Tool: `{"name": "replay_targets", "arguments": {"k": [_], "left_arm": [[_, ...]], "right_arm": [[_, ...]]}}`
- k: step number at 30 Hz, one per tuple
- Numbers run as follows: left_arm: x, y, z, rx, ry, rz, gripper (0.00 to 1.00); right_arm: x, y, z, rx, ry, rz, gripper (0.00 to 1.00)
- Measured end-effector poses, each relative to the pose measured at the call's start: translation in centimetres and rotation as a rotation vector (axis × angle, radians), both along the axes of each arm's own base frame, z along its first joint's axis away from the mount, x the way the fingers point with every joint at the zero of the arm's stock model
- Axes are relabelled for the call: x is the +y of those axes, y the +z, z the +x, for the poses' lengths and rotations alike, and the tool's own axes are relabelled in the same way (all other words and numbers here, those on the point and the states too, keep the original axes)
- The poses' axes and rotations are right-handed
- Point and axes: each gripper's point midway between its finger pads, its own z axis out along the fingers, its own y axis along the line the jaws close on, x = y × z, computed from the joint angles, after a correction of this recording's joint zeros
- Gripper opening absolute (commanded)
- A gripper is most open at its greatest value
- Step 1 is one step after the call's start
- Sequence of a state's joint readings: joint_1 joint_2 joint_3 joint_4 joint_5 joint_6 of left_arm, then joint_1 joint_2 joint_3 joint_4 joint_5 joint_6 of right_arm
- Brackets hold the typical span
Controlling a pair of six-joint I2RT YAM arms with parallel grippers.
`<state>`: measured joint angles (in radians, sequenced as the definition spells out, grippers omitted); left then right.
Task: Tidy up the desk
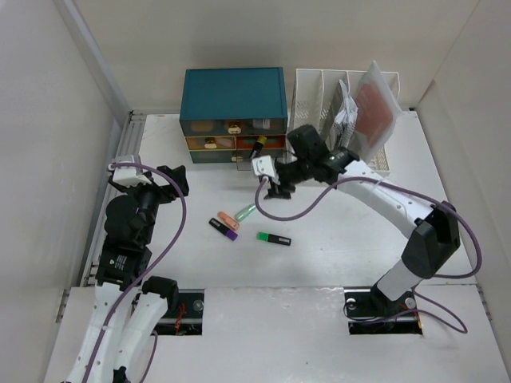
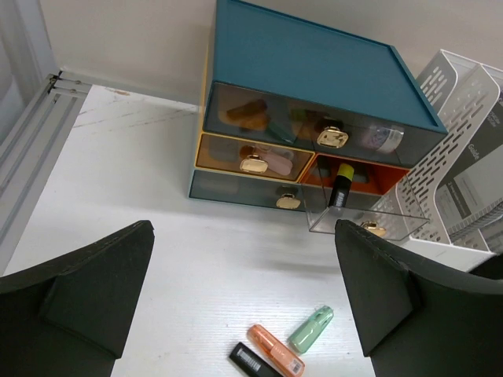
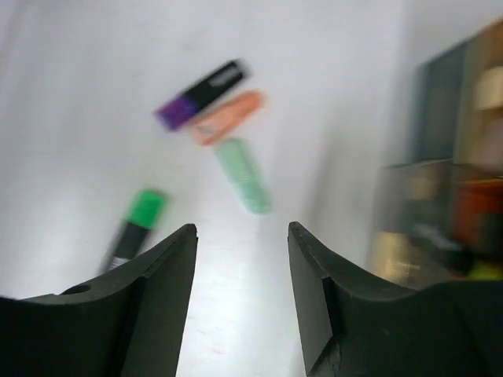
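Seen from above, the drawer cabinet [image 1: 231, 92] stands on the desk [image 1: 359, 239] at its far edge, toward 11 o'clock from the middle, with the file rack [image 1: 319, 96] just beside it at 3 o'clock. A pulled-out drawer [image 2: 393, 214] juts from the cabinet's front toward 6 o'clock, with a marker [image 2: 340, 187] in it. Near the desk's middle three markers [image 1: 228, 216] lie close together, a fourth marker [image 1: 274, 238] apart at their 4 o'clock.

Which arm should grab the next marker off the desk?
Probably the right: the right gripper hangs open close to the mint marker; the left gripper sits farther off to the side.
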<state>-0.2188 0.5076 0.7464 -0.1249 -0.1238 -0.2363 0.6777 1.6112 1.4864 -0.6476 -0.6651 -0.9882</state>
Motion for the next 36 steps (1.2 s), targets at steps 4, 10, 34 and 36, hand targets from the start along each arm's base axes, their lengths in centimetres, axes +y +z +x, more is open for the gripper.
{"name": "replay_targets", "arguments": {"k": [4, 10, 34, 36], "left_arm": [[0.0, 0.1, -0.1, -0.004, 0.000, -0.001, 1.00], [0.0, 0.1, -0.1, -0.005, 0.000, -0.001, 1.00], [0.1, 0.3, -0.3, -0.014, 0.000, -0.003, 1.00], [0.1, 0.3, -0.3, -0.013, 0.000, -0.003, 1.00]], "right_arm": [[-1.6, -8.8, -5.6, 0.253, 0.026, -0.098, 0.55], [-3.7, -14.8, -9.7, 0.437, -0.077, -0.194, 0.56], [-1.0, -15.9, -6.1, 0.560, -0.392, -0.076, 0.56], [-0.9, -16.6, -6.2, 0.569, -0.397, -0.090, 0.56]]}}
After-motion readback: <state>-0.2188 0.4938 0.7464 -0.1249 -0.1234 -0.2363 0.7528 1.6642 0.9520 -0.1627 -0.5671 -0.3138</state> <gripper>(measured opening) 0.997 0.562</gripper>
